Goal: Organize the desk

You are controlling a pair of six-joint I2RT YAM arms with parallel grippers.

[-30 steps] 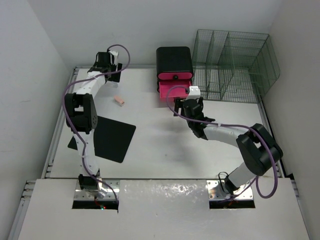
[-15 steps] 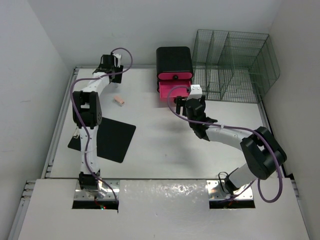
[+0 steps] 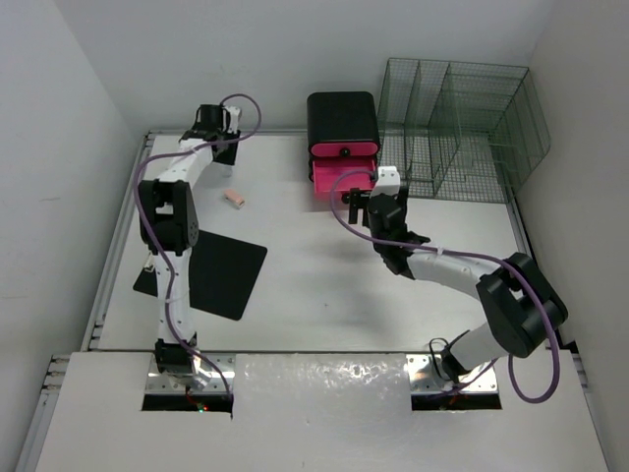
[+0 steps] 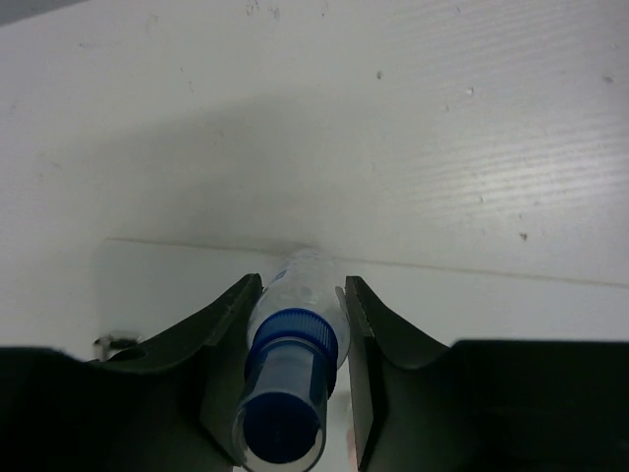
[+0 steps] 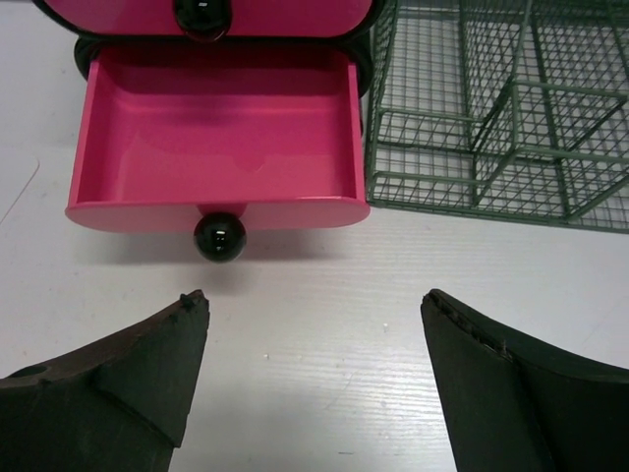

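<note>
The white surface is lying below both my arms, carrying a black clipboard nearest me. My right tool is hovering spread before the open pink drawer. At the far left corner, my left tool is pinching a blue-capped bottle

Plain white walls on three sides

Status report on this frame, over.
Left gripper shut on blue-capped bottle, far-left corner of desk. Right gripper open, facing open pink drawer. Nothing between.
</note>
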